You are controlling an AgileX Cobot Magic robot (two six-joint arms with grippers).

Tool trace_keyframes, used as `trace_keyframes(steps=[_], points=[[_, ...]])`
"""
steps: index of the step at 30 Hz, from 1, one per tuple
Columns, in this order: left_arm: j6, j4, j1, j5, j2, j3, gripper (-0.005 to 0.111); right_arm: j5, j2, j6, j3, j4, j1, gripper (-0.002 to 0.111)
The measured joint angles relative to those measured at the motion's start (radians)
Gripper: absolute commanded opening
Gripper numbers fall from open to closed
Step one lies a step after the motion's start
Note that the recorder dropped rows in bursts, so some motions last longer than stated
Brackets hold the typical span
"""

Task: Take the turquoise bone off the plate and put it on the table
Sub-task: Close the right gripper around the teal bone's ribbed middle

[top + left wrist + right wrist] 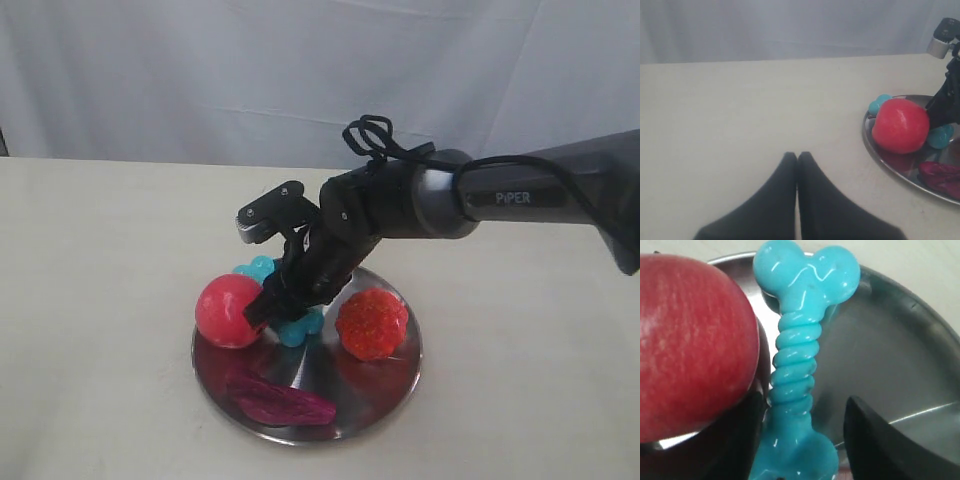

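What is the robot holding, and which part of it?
Nothing yet. The right gripper is open, one finger each side of the turquoise bone, at its ribbed middle. The left gripper is shut, empty.

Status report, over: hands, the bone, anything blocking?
Right hand open, straddling turquoise bone on plate. Left hand shut, empty, over table. Red apple crowds one finger.

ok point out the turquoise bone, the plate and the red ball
turquoise bone [792, 375], right wrist view, middle of its ribbed shaft
plate [395, 390], exterior view, bare metal near its right rim
red ball [900, 125], left wrist view, centre of its front
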Motion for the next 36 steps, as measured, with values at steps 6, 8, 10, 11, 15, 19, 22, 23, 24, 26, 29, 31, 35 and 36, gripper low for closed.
trace_keyframes(steps=[6, 8, 10, 11, 15, 19, 22, 23, 24, 26, 29, 31, 35, 36], points=[[0.0, 0.0, 0.0, 0.0, 0.0, 0.0, 0.0, -0.045, 0.011, 0.0, 0.0, 0.0, 0.0, 0.049], [0.0, 0.0, 0.0, 0.0, 0.0, 0.0, 0.0, -0.049, 0.011, 0.0, 0.0, 0.0, 0.0, 0.049], [0.0, 0.0, 0.0, 0.0, 0.0, 0.0, 0.0, -0.051, 0.011, 0.0, 0.0, 0.0, 0.0, 0.049], [0.0, 0.0, 0.0, 0.0, 0.0, 0.0, 0.0, -0.051, 0.011, 0.0, 0.0, 0.0, 0.0, 0.049], [0.0, 0.0, 0.0, 0.0, 0.0, 0.0, 0.0, -0.055, 0.011, 0.0, 0.0, 0.0, 0.0, 0.049], [0.0, 0.0, 0.0, 0.0, 0.0, 0.0, 0.0, -0.059, 0.027, 0.0, 0.0, 0.0, 0.006, 0.049], [0.0, 0.0, 0.0, 0.0, 0.0, 0.0, 0.0, -0.065, 0.042, 0.002, 0.0, 0.0, 0.007, 0.049], [0.0, 0.0, 0.0, 0.0, 0.0, 0.0, 0.0, -0.067, 0.042, 0.005, 0.0, 0.0, 0.007, 0.049], [0.0, 0.0, 0.0, 0.0, 0.0, 0.0, 0.0, -0.07, 0.042, 0.005, 0.0, 0.0, 0.009, 0.049], [0.0, 0.0, 0.0, 0.0, 0.0, 0.0, 0.0, -0.079, 0.042, 0.005, 0.0, 0.0, 0.01, 0.049], [0.0, 0.0, 0.0, 0.0, 0.0, 0.0, 0.0, -0.083, 0.042, 0.007, 0.0, 0.0, 0.012, 0.049], [0.0, 0.0, 0.0, 0.0, 0.0, 0.0, 0.0, -0.085, 0.042, 0.007, 0.0, 0.0, 0.012, 0.049], [0.0, 0.0, 0.0, 0.0, 0.0, 0.0, 0.0, -0.085, 0.042, 0.007, 0.0, 0.0, 0.014, 0.049], [0.0, 0.0, 0.0, 0.0, 0.0, 0.0, 0.0, -0.085, 0.042, 0.007, 0.0, 0.0, 0.014, 0.049]])
